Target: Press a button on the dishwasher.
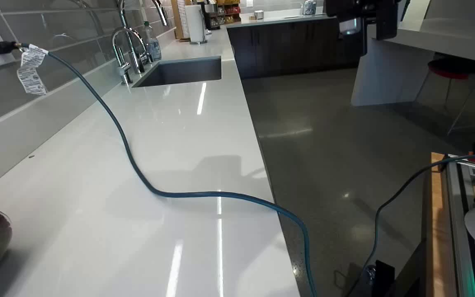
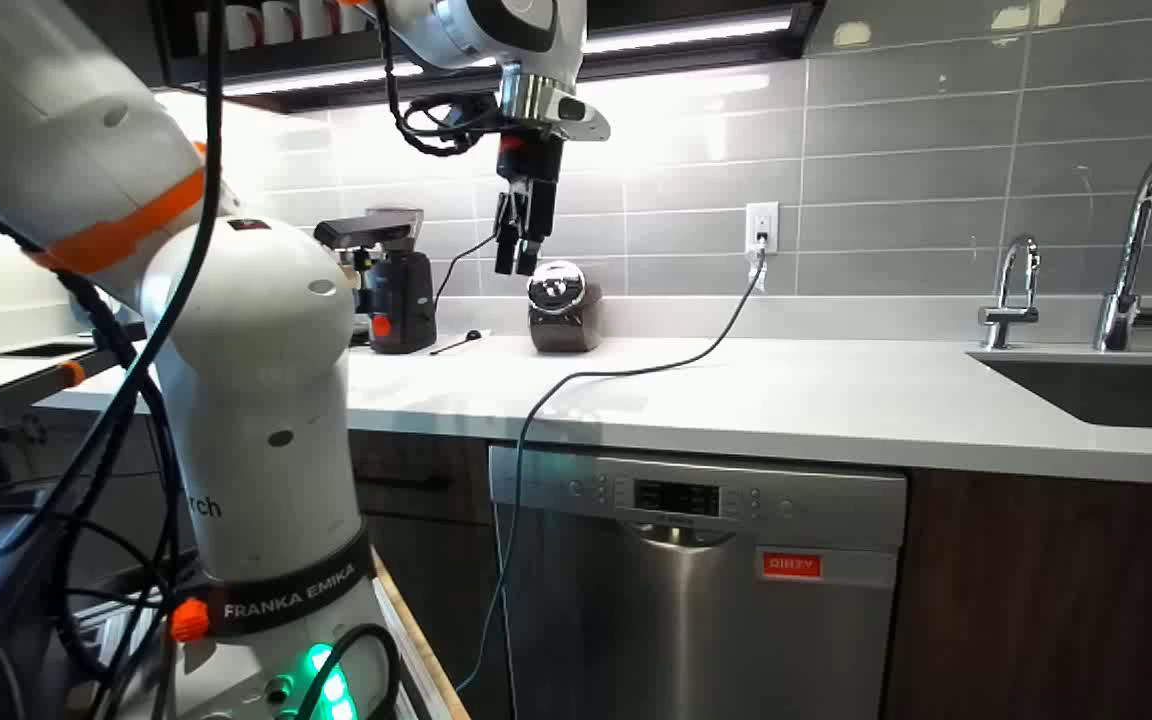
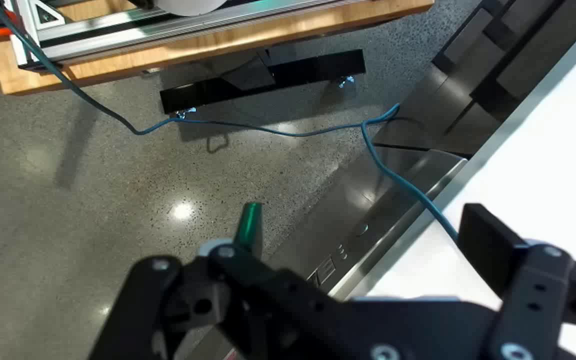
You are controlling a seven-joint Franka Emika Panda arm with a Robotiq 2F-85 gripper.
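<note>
The dishwasher (image 2: 681,620) has a stainless steel front under the white counter in an exterior view. Its control panel holds a dark display (image 2: 676,497) with small buttons (image 2: 756,500) to its right and more to its left. In the wrist view, part of the panel shows small buttons (image 3: 342,252) and a round one (image 3: 363,229); the rest is hidden behind the gripper. My gripper (image 2: 516,262) points down high above the counter, apart from the dishwasher. In the wrist view its fingers (image 3: 363,207) are wide apart with nothing between them. The gripper (image 1: 371,46) also shows top right in an exterior view.
A blue-green power cord (image 2: 576,378) runs from the wall outlet (image 2: 762,228) over the counter edge (image 2: 636,435), past the dishwasher's left side. A chrome appliance (image 2: 564,312) and a black machine (image 2: 401,295) stand at the back. A shelf (image 2: 696,40) hangs above. The sink (image 2: 1126,390) is right.
</note>
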